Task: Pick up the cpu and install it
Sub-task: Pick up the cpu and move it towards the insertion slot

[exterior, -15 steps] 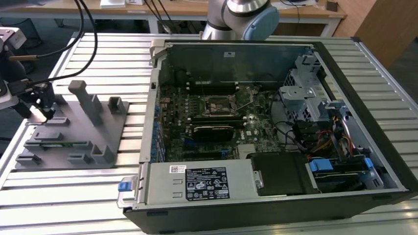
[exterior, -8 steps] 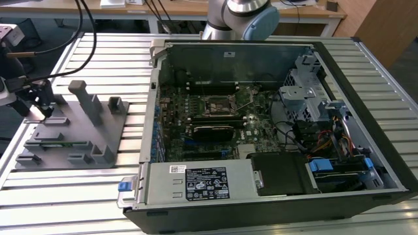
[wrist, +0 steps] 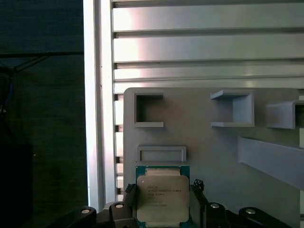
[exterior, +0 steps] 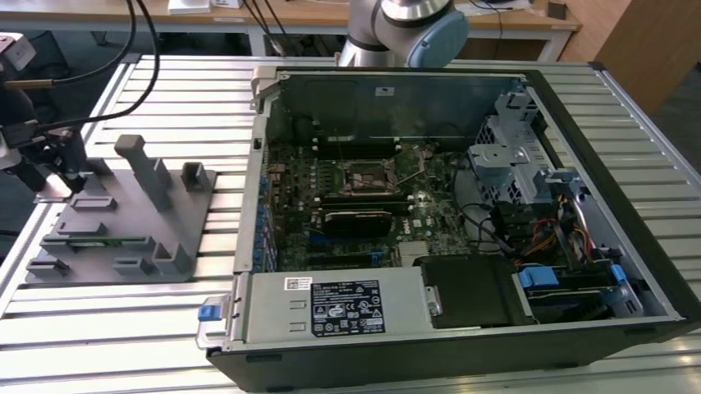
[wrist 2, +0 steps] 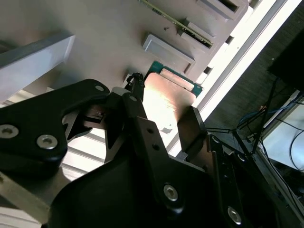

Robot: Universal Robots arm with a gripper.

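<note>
- Gripper (exterior: 46,168) is low over one corner of the grey holder block (exterior: 110,226), at the exterior view's left.
- Its fingers (wrist: 197,197) are narrow. There's one on each side of the cpu (wrist: 162,202), touching its edges, so it's holding the cpu.
- In both wrist views the cpu (wrist 2: 166,95) lies flat btwn the fingers. Shiny grey top faces up w/ a green rim round it, and it looks to be held clear of the block.
- Just past the fingertips there's a small low frame (wrist: 161,154) on the block, right beside the cpu.
- Farther out from the gripper are 2 square pockets (wrist: 148,110) on the same block.
- A thin green card (exterior: 104,242) lies in a slot of the block, near the gripper.
- A tall grey post (exterior: 148,168) stands up from the block, near the gripper.
- The open computer case (exterior: 438,361) is well apart from the gripper, toward the exterior view's right.
- Inside the case:
  - green motherboard (exterior: 438,213) on the floor
  - black square socket (exterior: 362,176) w/ metal frame, mid board
  - silver power box (exterior: 328,308) at one end
  - grey drive cage (exterior: 506,160) and colored cables (exterior: 547,242) on the side farthest from the gripper
- The block and case both sit on a slatted metal table (wrist: 199,47).
</note>
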